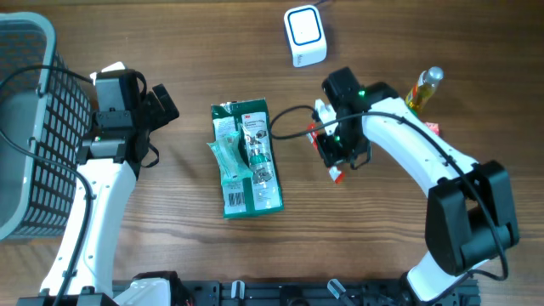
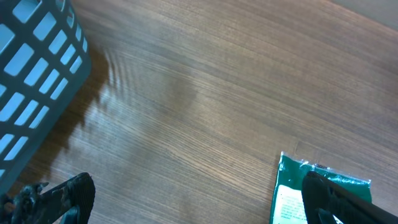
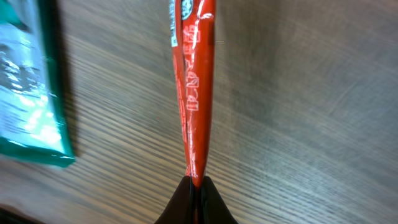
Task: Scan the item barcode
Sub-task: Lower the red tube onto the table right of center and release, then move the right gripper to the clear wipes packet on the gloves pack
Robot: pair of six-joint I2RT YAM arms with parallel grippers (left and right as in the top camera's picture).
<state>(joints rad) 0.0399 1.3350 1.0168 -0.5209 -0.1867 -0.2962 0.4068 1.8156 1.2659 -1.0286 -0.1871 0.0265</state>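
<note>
Grey lattice plastic basket [image 1: 25, 127] at 9 o'clock, cut off by the edge. Left gripper [image 1: 167, 104] beside it, fingers spread wide, empty. Mid-table [image 1: 195, 51]: glossy green packet [image 1: 246, 157], barcode at its 6 o'clock end, print unreadable. Right gripper [image 1: 334, 164] pinches a thin red sachet [image 3: 194, 81], white lettering illegible. White scanner [image 1: 304, 36] at 12 o'clock.

The white left arm [image 1: 93, 204] and white right arm [image 1: 416, 144] are smooth round tubes with chunky black joints, thin black cables [image 1: 286, 112] and a few tiny green lights [image 1: 360, 92].
</note>
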